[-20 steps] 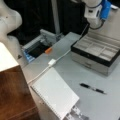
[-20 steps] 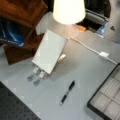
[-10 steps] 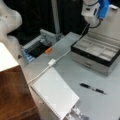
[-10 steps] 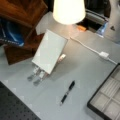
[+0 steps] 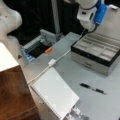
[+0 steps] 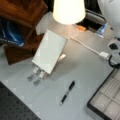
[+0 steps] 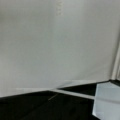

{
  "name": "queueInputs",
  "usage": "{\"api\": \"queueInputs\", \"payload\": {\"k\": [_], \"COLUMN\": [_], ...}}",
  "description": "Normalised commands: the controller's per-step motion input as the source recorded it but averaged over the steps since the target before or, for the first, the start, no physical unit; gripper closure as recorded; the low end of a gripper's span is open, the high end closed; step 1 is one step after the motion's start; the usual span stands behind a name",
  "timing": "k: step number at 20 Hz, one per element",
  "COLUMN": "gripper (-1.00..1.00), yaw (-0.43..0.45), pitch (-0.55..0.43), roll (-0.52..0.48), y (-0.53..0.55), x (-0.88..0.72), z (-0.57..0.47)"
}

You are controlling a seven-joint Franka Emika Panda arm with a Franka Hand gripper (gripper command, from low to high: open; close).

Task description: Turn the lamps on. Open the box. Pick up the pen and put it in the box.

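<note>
The box (image 5: 96, 53) stands open on the grey table (image 5: 67, 72), beige compartments exposed; its corner appears in a front view (image 6: 107, 102). The pen (image 5: 93, 88) lies on the table just in front of the box, also seen in a front view (image 6: 67, 92). Beside the pen, away from the box, a white notebook (image 5: 56, 93) stands propped; a white cable (image 5: 58, 58) runs behind it. The lamp (image 6: 68, 10) glows. The robot arm (image 5: 90, 11) hangs above the box; its gripper is not visible, so whether it is apart or together cannot be told. A wooden cabinet (image 5: 13, 95) stands beyond the notebook.
</note>
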Motion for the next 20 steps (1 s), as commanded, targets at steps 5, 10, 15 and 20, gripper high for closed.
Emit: {"api": "queueInputs", "payload": {"k": [5,10,15,20], "gripper": [-1.00,-1.00,-1.00,-1.00], "yaw": [0.144,0.167,0.212,0.166], "pitch": [0.111,0.074,0.035,0.050], "roll": [-0.275,-0.384,-0.601,-0.682], "y": [-0.46,-0.47,-0.40,-0.29], "x": [0.12,0.14,0.11,0.10], "z": [0.16,0.10,0.12,0.11]}}
